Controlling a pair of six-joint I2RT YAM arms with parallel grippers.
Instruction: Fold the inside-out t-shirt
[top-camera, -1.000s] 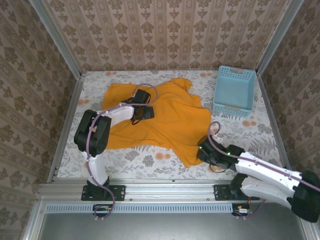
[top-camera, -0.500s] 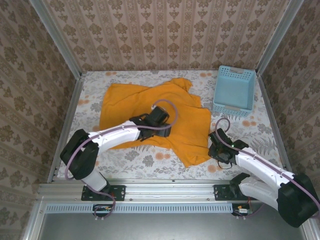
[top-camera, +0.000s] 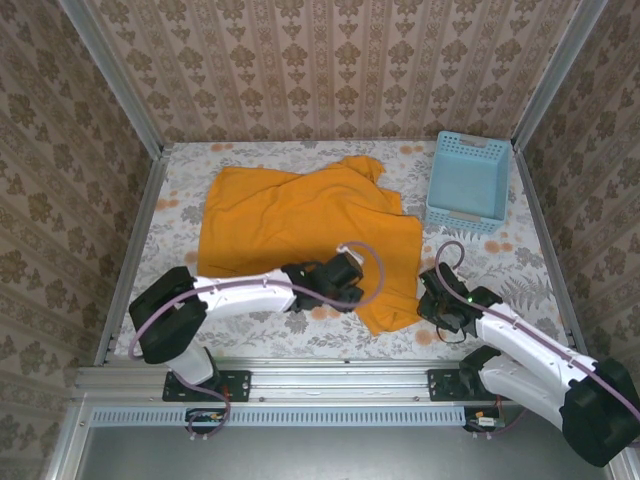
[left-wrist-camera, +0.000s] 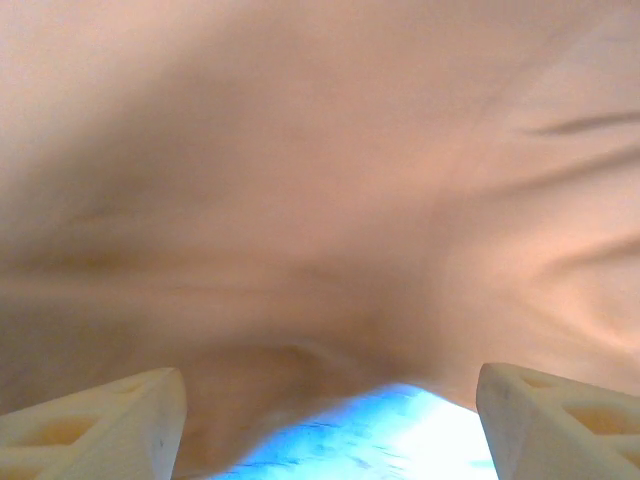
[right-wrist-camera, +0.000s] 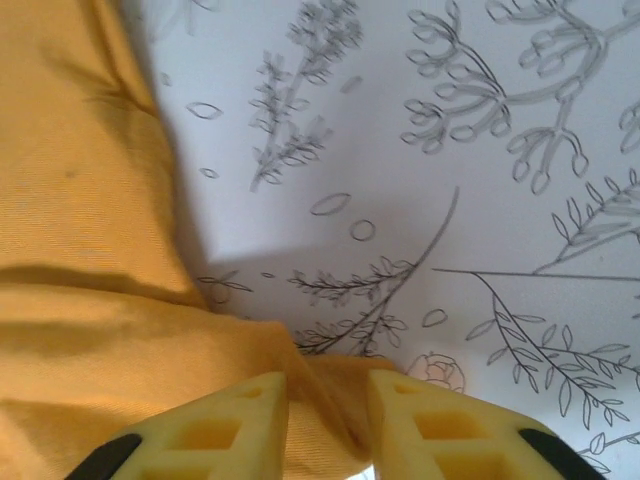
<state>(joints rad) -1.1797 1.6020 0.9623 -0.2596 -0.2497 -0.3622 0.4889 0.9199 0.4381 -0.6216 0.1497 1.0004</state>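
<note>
The inside-out t-shirt (top-camera: 290, 215) lies spread and wrinkled across the middle of the table, plain orange-yellow. My left gripper (top-camera: 338, 287) hovers low over its near hem. In the left wrist view the left gripper (left-wrist-camera: 330, 390) is open, its fingers (left-wrist-camera: 110, 420) wide apart, with blurred orange cloth (left-wrist-camera: 320, 170) ahead and a strip of table between them. My right gripper (top-camera: 433, 300) is at the shirt's near right corner. In the right wrist view the right gripper (right-wrist-camera: 328, 400) is partly open at a raised fold of the shirt (right-wrist-camera: 90, 340).
A light blue lattice basket (top-camera: 468, 180) stands at the back right, apart from the shirt. Patterned walls and metal rails close in the floral tabletop (top-camera: 520, 265) on three sides. Bare table lies right of the shirt and along the near edge.
My left arm has swept from the shirt's far middle down to its near hem. My right gripper has shifted a little right at the near right corner and its fingers have narrowed on the cloth.
</note>
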